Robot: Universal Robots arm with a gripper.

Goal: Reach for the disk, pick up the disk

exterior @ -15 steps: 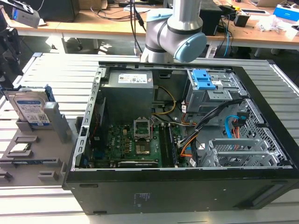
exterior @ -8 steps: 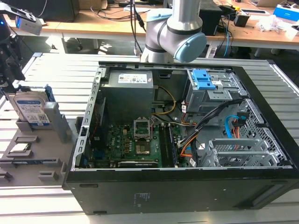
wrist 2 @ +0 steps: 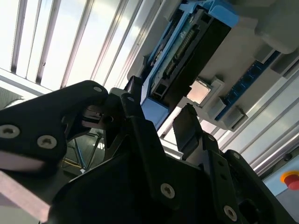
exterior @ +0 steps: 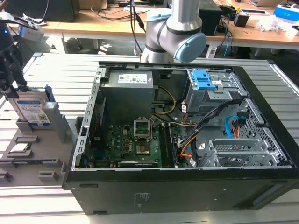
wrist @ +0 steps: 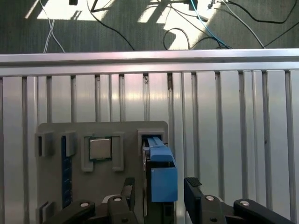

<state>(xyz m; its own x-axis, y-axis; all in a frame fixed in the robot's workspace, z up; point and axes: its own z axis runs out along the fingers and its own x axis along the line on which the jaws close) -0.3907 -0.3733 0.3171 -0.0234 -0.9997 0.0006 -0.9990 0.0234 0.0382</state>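
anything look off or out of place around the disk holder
Nothing stands out. The disk stands upright in its slot in the grey holder, the open gripper straddles it, and the small chip lies flat in its recess.

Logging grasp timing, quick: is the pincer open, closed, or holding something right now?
Pincer: open, straddling the disk, not yet clamped on it.
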